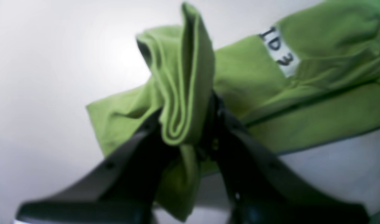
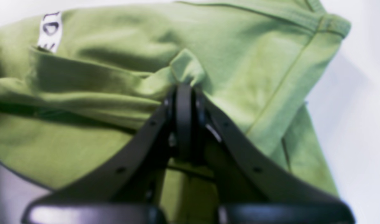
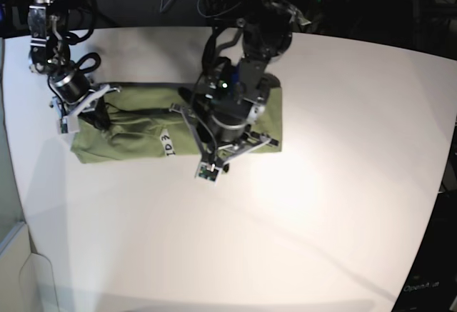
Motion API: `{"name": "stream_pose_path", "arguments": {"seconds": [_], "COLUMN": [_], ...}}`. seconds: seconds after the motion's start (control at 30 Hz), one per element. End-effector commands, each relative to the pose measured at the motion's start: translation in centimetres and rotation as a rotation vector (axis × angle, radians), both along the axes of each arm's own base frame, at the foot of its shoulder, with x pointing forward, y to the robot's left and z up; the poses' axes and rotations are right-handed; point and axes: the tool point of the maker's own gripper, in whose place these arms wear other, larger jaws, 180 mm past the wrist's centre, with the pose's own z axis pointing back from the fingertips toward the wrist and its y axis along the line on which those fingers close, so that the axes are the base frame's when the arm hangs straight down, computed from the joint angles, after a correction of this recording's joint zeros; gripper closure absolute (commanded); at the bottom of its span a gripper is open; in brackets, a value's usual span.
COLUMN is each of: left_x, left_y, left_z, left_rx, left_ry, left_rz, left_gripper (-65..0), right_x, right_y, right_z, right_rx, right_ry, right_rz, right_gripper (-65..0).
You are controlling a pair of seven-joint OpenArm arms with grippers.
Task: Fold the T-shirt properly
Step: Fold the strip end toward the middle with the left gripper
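T-shirt [image 3: 136, 130]: narrowed to a band at 10 o'clock (partly folded) | left gripper [image 1: 190, 124], right gripper [image 2: 184, 90]: each pinching it | left: crosswise folds

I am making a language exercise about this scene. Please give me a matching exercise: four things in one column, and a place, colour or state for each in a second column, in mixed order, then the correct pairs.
Column one:
1. T-shirt
2. tag
3. left gripper
4. table

Column two:
a. white, bearing the cloth
b. green, lying partly folded
c. white with dark letters
d. shut on a bunched fold of cloth

Pairs: 1-b, 2-c, 3-d, 4-a
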Motion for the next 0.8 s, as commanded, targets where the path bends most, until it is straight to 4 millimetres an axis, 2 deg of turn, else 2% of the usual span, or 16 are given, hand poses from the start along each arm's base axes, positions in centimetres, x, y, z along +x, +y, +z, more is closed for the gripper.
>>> {"name": "stream_pose_path", "arguments": {"seconds": [0.0,0.1,0.3,0.4,0.77], "left_x": [0.8,1.0,0.1,0.4,0.6], "left_y": [-0.9,-1.2,-1.6,-2.2,-2.4], "left_z": [1.5,1.5,-2.2,-1.9,-1.5], "left_rx": [-0.041,-0.084,-0.094,-0.132,-0.144], "left_ry": [-0.041,-0.025,0.097,0.08,0.065], "left_rz": [0.001,0.036,0.07,0.061,0.062], "left_gripper": [-1.0,-1.0,-1.0,-1.0,-1.5], "right_x": [-3.3,-3.3,-3.3,-3.3,-3.3], "right_y": [-0.3,-0.2,-0.2,-0.2,-0.2], "right_z": [-3.6,-3.6,-3.5,-3.5,-3.5], "right_rx": [-0.086,-0.083,-0.083,-0.083,-0.083], "right_ry": [0.192,0.192,0.191,0.191,0.191], "right_rz": [0.031,0.031,0.031,0.031,0.031], "right_gripper": [-0.9,-0.9,-0.9,-0.9,-0.9]}}
